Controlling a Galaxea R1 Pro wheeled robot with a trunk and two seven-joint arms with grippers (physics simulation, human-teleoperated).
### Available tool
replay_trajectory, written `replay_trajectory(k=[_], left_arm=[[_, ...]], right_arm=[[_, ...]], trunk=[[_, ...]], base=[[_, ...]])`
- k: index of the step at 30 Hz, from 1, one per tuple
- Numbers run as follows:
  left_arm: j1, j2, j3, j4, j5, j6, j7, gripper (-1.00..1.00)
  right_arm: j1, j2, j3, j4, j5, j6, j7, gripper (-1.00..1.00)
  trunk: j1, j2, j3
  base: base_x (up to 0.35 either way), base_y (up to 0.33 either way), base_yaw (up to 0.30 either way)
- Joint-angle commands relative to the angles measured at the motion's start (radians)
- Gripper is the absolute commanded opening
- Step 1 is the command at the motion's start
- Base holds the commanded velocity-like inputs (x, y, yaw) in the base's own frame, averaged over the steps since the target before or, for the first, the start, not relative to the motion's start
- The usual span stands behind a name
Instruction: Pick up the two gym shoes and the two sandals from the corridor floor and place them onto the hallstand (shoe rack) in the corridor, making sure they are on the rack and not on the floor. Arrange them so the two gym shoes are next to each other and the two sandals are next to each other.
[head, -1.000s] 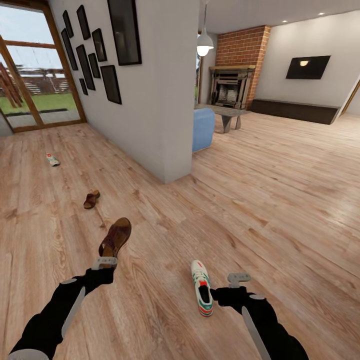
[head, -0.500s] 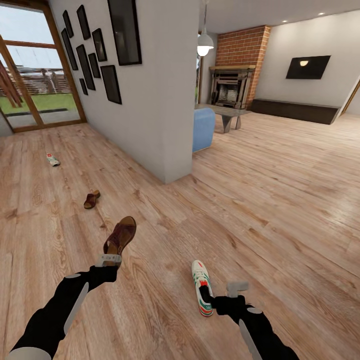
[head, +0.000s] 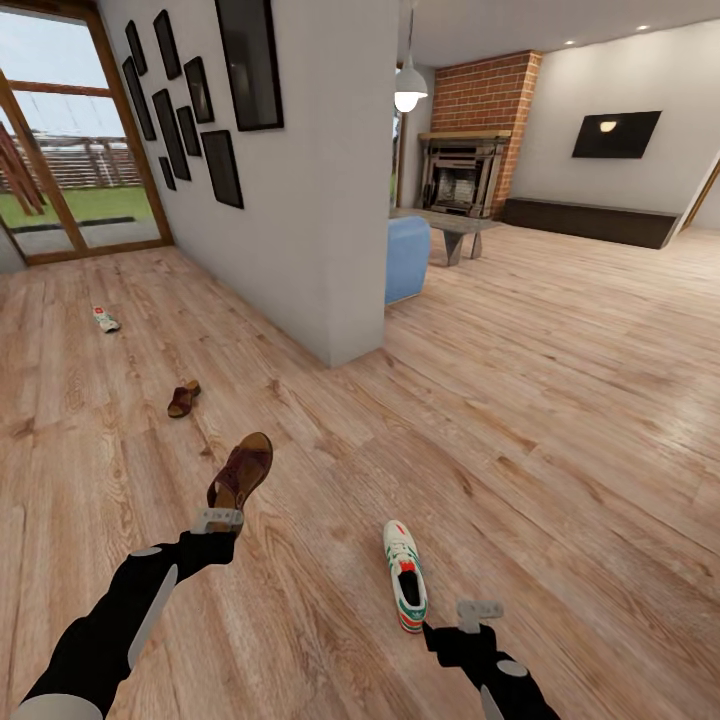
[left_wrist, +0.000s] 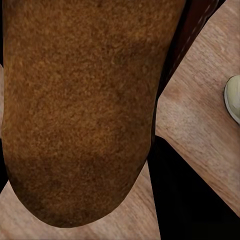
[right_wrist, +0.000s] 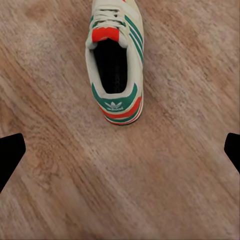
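Sandal (head: 240, 472) (lifted) in left hand (head: 218, 520)

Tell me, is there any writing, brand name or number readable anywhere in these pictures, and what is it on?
"adidas", under a trefoil logo, on the green heel patch of the near gym shoe; small and soft, read partly from the logo.
Red tongue patch of that shoe: too blurred to read.
Far gym shoe: too small to read.
Framed pictures on the wall: dark, no text legible.

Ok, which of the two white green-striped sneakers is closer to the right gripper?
The white green-striped sneaker lying just ahead of the right gripper, heel towards it. The other sneaker lies far off near the glass door.
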Motion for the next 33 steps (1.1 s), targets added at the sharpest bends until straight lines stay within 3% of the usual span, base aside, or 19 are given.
replay_trajectory(k=[1, 7, 19, 33], left_arm=[[0.0, 0.0, 0.002, -0.001, 0.004, 0.007, -0.006, -1.0], [-0.001, 0.0, 0.002, 0.0, 0.006, 0.006, -0.006, -1.0], [-0.001, 0.0, 0.0, 0.0, 0.004, 0.006, -0.006, -1.0], [-0.001, -0.001, 0.0, -0.001, 0.004, 0.005, -0.006, -1.0]], right_arm=[[0.0, 0.0, 0.001, 0.0, -0.01, 0.004, 0.0, 1.0], [0.0, -0.001, -0.001, 0.002, -0.01, 0.001, 0.003, 1.0], [0.0, -0.001, -0.001, 0.002, -0.01, 0.001, 0.003, 1.0], [0.0, -0.001, -0.001, 0.002, -0.01, 0.001, 0.003, 1.0]], trunk=[[0.0, 0.0, -0.001], [0.0, 0.0, -0.001], [0.0, 0.0, -0.001], [0.0, 0.0, -0.001]], base=[[0.0, 0.0, 0.0], [0.021, 0.044, 0.0], [0.11, 0.21, 0.0], [0.113, 0.012, 0.0]])
